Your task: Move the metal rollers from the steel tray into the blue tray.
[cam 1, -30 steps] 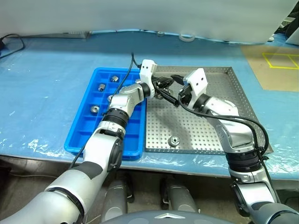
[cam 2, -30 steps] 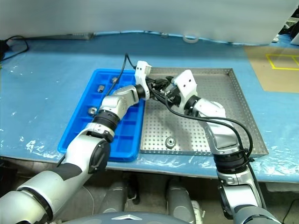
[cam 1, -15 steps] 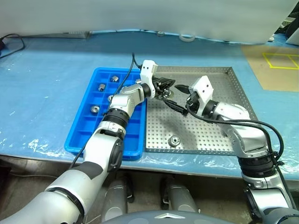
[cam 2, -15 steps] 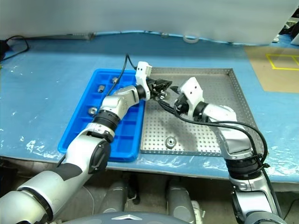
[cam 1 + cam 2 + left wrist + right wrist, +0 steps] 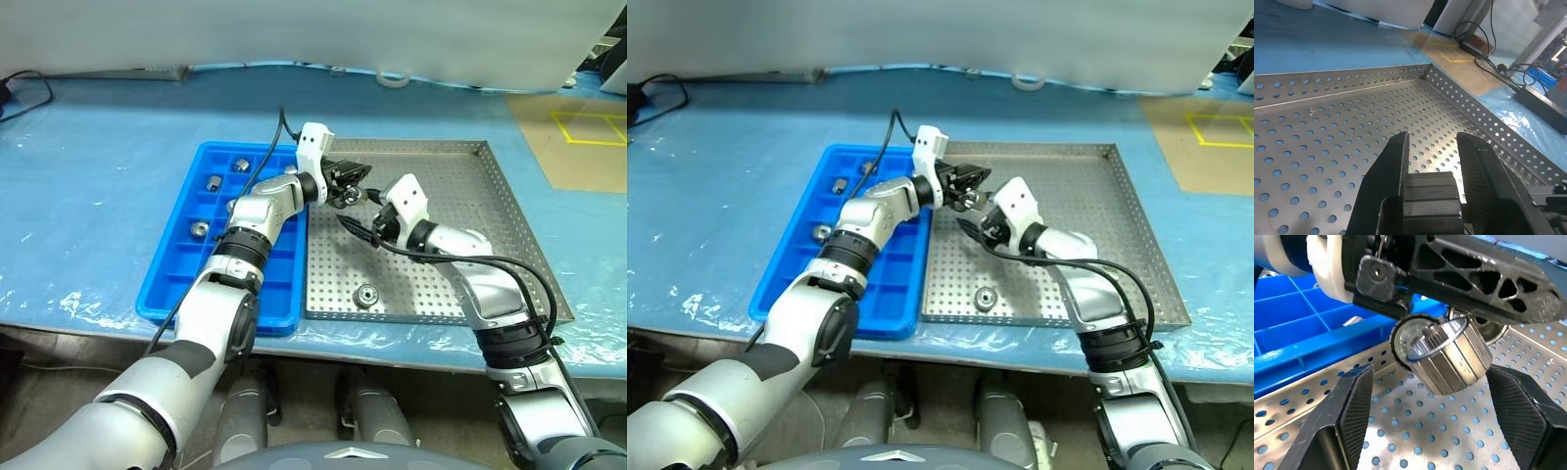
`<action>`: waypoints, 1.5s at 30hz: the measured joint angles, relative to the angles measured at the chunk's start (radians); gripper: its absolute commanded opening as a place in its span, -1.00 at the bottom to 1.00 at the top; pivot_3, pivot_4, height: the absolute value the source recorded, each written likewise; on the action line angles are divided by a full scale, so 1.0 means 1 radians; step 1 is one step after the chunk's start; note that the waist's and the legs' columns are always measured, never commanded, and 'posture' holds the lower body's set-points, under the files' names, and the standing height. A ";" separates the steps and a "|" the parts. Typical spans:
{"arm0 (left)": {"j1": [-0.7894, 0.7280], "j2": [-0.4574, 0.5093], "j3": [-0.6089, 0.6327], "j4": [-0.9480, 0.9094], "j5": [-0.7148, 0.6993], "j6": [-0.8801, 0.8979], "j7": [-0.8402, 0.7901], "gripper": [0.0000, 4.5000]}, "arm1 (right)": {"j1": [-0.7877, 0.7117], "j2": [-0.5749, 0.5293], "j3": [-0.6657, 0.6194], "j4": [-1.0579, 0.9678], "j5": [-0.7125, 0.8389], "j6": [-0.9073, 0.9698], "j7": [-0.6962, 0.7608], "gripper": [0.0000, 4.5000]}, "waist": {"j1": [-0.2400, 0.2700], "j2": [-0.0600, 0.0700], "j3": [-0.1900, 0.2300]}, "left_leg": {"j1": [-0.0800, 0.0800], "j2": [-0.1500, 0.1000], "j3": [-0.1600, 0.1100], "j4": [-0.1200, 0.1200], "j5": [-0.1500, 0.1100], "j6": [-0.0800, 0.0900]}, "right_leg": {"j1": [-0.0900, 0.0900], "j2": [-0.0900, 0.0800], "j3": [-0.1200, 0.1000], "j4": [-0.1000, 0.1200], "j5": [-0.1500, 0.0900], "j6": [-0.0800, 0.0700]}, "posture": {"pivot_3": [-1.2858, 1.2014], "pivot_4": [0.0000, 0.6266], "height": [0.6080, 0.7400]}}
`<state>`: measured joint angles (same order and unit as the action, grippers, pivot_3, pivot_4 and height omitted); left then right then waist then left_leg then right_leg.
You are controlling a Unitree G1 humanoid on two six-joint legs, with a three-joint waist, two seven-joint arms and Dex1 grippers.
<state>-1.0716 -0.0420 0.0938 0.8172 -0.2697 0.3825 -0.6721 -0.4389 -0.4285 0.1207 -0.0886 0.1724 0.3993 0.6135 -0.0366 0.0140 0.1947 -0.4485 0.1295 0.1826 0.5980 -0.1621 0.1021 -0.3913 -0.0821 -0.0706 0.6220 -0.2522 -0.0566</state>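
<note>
Left gripper (image 5: 351, 186) hanging above the steel tray (image 5: 490, 196), near its rim on the blue tray's side, fingers pinching one metal roller (image 5: 1444, 355) clear of the perforated floor. Right gripper (image 5: 353, 227) hovering over the same steel tray just beside and below that roller, fingers (image 5: 1354, 396) spread wide on either side of it, gripping nothing. Another roller (image 5: 367, 294) lying on the steel tray's floor near its front rim. Several rollers (image 5: 214, 182) sitting in compartments of the blue tray (image 5: 176, 269), directly beside the steel tray.
</note>
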 measured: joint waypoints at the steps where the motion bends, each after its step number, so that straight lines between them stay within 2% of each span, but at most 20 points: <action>1: 0.003 0.000 -0.002 -0.003 0.000 0.000 0.000 -0.46 | 0.000 0.001 0.000 0.000 -0.002 -0.002 -0.001 0.68 | 0.000 0.000 0.000 | 0.000 0.000 0.000 0.000 0.000 0.000 | 0.000 0.000 0.000 0.000 0.000 0.000 | -0.25 -0.52 1.00; 12: 0.017 -0.002 -0.014 -0.010 0.000 0.002 0.000 -0.46 | -0.022 0.006 -0.011 0.002 -0.009 -0.020 -0.020 0.68 | -0.001 0.000 0.000 | 0.000 0.000 0.000 0.000 0.000 0.000 | 0.000 0.000 0.000 0.000 0.000 0.000 | -0.25 -0.52 1.00; 17: 0.018 -0.002 -0.017 -0.011 0.000 0.002 0.000 -0.46 | -0.012 0.009 0.001 0.002 -0.017 -0.021 -0.020 -0.04 | -0.001 0.000 0.000 | 0.000 0.000 0.000 0.000 0.000 0.000 | 0.000 0.000 0.000 0.000 0.000 0.000 | -0.25 -0.52 1.00; 18: 0.019 -0.002 -0.017 -0.011 0.000 0.002 0.000 -0.46 | -0.011 0.010 0.001 0.002 -0.018 -0.021 -0.021 -0.17 | -0.001 0.000 0.000 | 0.000 0.000 0.000 0.000 0.000 0.000 | 0.000 0.000 0.000 0.000 0.000 0.000 | -0.25 -0.52 1.00; 19: 0.020 -0.002 -0.018 -0.012 0.000 0.002 0.000 -0.46 | -0.011 0.010 0.001 0.002 -0.020 -0.021 -0.021 -0.19 | -0.001 0.000 0.000 | 0.000 0.000 0.000 0.000 0.000 0.000 | 0.000 0.000 0.000 0.000 0.000 0.000 | -0.25 -0.52 1.00; 32: 0.020 -0.001 -0.019 -0.015 0.000 0.010 0.000 -0.46 | -0.014 0.001 0.002 0.006 -0.024 -0.022 -0.002 -0.21 | 0.000 0.000 0.000 | 0.000 0.000 0.000 0.000 0.000 0.000 | 0.000 0.000 0.000 0.000 0.000 0.000 | -0.24 -0.52 1.00; 39: 0.057 -0.010 -0.043 -0.014 0.003 0.026 0.005 -0.46 | 0.005 -0.102 0.106 0.057 -0.178 -0.164 0.013 -0.21 | 0.000 0.000 0.000 | 0.000 0.000 0.000 0.000 0.000 0.000 | 0.000 0.000 0.000 0.000 0.000 0.000 | -0.23 -0.52 1.00; 45: 0.072 -0.007 -0.052 -0.035 -0.002 0.041 0.013 -0.46 | 0.025 -0.120 0.130 0.094 -0.238 -0.209 0.007 -0.21 | 0.002 0.000 0.000 | 0.000 0.000 0.000 0.000 0.000 0.000 | 0.001 0.000 0.000 0.000 0.000 0.000 | -0.22 -0.52 1.00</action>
<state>-0.9999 -0.0488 0.0422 0.7826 -0.2718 0.4232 -0.6592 -0.4135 -0.5489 0.2510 0.0051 -0.0661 0.1903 0.6206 -0.0346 0.0139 0.1948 -0.4482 0.1295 0.1824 0.5983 -0.1621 0.1022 -0.3903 -0.0822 -0.0709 0.6218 -0.2522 -0.0566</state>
